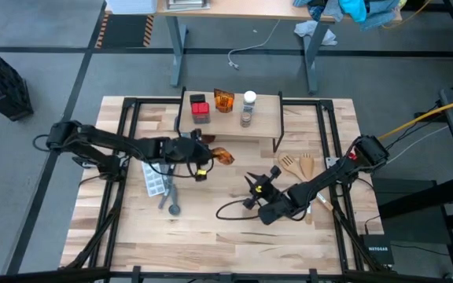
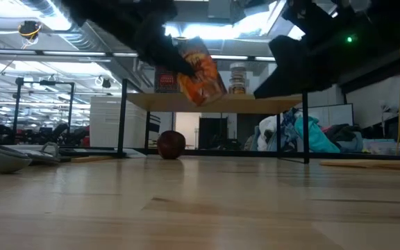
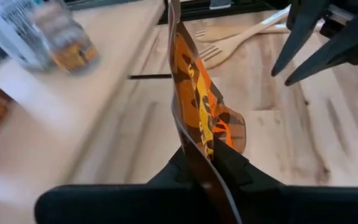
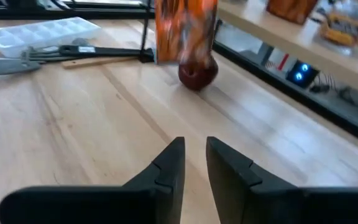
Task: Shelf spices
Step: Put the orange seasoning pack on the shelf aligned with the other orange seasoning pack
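My left gripper (image 1: 209, 155) is shut on an orange see-through spice packet (image 1: 222, 154), held in the air just in front of the shelf's near edge (image 1: 230, 138). The small light-wood shelf (image 2: 210, 103) carries a red-topped box (image 1: 199, 106), an orange pouch (image 1: 223, 101) and a white-capped jar (image 1: 248, 108). A small dark red-brown round fruit (image 2: 171, 144) sits on the table under the shelf. My right gripper (image 1: 255, 183) hovers open over the table's middle, right of the packet and touching nothing. My left gripper pinches the orange packet between its two fingers at the packet's edge (image 3: 199, 144) nearest the wrist. The fingers (image 3: 238, 168) come roughly level from the table's left. The packet is lifted clear at about shelf height and tilted (image 2: 200, 69), its free end pointing away from the gripper.
Two wooden spatulas (image 1: 297, 163) lie right of the shelf. A pale ice-cube-style tray (image 1: 154, 182) and a grey utensil (image 1: 171, 203) lie near the left arm. A black cable (image 1: 228, 209) loops in the air near the right arm. Black frame rails (image 1: 124, 157) border the table.
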Robot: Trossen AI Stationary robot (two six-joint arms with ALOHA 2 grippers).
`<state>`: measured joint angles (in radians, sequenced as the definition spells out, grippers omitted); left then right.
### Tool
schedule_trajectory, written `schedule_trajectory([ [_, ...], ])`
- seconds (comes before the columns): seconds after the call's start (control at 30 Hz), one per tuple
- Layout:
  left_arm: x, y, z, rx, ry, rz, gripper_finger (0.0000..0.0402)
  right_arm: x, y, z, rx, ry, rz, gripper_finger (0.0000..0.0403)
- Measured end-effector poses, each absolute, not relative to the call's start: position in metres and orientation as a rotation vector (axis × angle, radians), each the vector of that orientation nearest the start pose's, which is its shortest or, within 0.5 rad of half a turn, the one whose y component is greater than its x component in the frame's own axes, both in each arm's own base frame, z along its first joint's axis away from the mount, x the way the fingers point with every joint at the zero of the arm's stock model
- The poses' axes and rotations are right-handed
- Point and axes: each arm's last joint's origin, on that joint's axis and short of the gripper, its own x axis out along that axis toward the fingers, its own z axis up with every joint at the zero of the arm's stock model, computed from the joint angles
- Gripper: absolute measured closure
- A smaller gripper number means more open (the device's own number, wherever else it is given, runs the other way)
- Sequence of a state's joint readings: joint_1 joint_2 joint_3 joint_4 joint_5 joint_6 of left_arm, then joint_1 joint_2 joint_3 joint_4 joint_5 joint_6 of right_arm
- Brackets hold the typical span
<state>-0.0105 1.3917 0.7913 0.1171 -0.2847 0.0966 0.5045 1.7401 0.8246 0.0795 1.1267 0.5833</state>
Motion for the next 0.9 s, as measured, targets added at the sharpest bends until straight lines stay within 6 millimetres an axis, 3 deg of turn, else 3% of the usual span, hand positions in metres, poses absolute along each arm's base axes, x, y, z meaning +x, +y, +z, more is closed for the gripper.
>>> schedule_trajectory([
  [0.27,0.302,0.034,0.275,0.288,0.555,0.296,0.0396,0.284,0.127,0.136,0.012,0.403,-0.751,0.0331],
  [0.57,0.300,0.070,0.308,0.323,0.572,0.306,0.0396,0.286,0.129,0.113,0.025,0.439,-0.754,0.0331],
  [0.9,0.294,0.098,0.325,0.329,0.567,0.295,0.0396,0.290,0.130,0.100,0.074,0.416,-0.769,0.0331],
])
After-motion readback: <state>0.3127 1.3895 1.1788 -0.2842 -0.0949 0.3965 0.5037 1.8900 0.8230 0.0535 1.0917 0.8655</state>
